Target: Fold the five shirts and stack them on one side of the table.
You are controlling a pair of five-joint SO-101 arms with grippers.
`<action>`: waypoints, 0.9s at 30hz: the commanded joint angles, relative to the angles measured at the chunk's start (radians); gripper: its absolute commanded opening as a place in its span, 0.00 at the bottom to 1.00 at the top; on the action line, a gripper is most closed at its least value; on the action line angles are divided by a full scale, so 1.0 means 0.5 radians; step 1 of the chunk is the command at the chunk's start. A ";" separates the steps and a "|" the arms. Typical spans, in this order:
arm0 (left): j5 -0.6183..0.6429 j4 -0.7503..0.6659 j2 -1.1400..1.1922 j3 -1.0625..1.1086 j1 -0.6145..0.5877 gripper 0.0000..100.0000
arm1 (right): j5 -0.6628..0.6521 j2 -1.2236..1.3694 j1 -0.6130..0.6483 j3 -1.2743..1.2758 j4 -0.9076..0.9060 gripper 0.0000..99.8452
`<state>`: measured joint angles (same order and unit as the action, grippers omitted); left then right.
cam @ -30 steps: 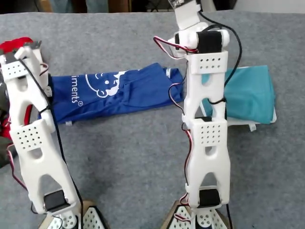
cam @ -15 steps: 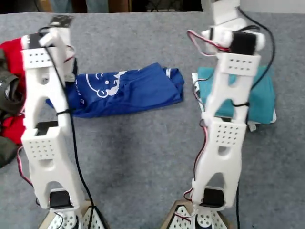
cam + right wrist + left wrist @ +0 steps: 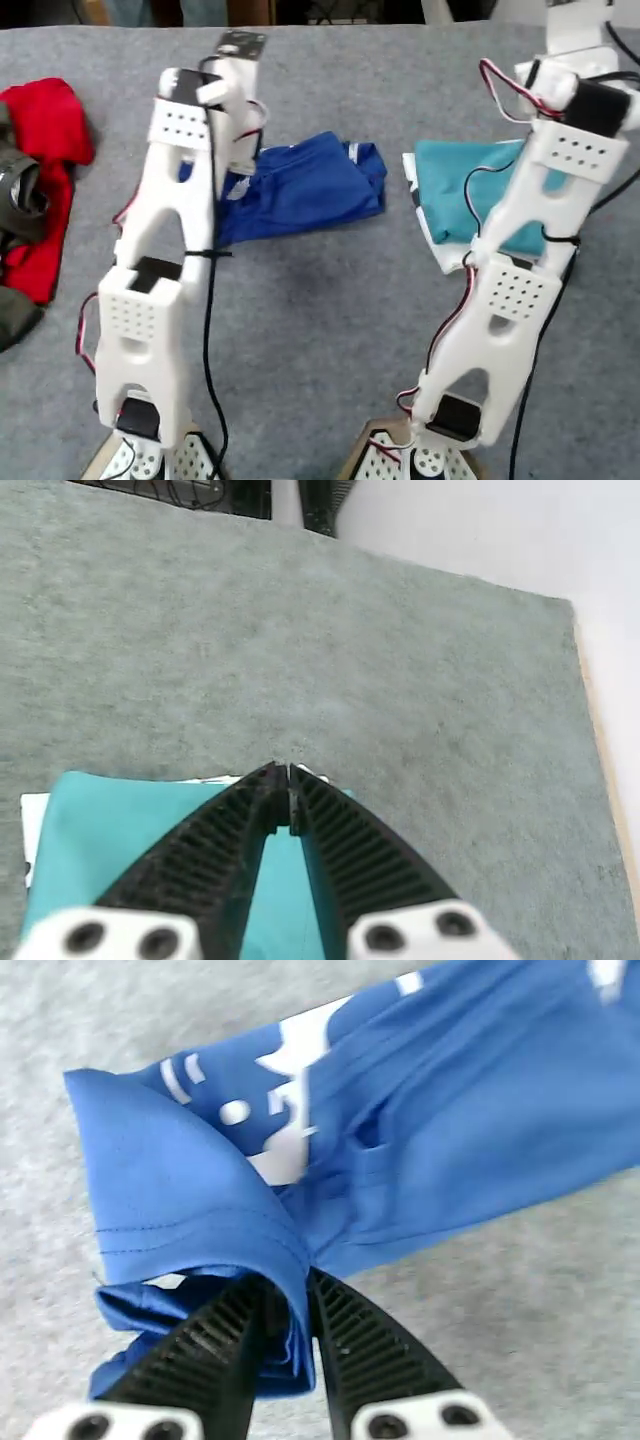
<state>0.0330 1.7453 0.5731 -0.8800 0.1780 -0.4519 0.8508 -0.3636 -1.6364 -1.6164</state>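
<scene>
left wrist view — fingers [image 3: 360,1345] pinch blue shirt [image 3: 480,1130]

Layout of the table [image 3: 330,70], seen from above. The partly folded shirt [image 3: 310,190] lies at the centre, its length running from left to right. To its right, apart from it, the folded shirt [image 3: 450,185] lies on top of a second folded shirt [image 3: 437,250], whose edge juts out on the left and near sides. At the table's left edge a heap of loose shirts [image 3: 45,150] lies well apart from the central one. The left gripper [image 3: 290,1305] pinches the left end of the partly folded shirt. The right gripper [image 3: 282,790], jaws together, stands over the far edge of the folded shirt.
</scene>
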 commanded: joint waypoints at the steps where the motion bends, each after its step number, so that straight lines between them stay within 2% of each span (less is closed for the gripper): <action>1: 0.110 -0.110 -0.123 -0.121 0.130 0.03 | -0.009 -0.100 -0.025 -0.069 0.040 0.01; 14: 0.338 -0.647 -0.077 -0.063 0.459 0.03 | -0.009 -0.100 -0.025 -0.069 0.040 0.01; 27: 0.344 -0.908 0.107 -0.066 0.624 0.03 | -0.009 -0.100 -0.055 -0.072 0.040 0.01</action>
<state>0.1972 1.3280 0.6360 -0.8907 0.4803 -0.4519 0.8508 -0.3744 -1.6364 -1.6164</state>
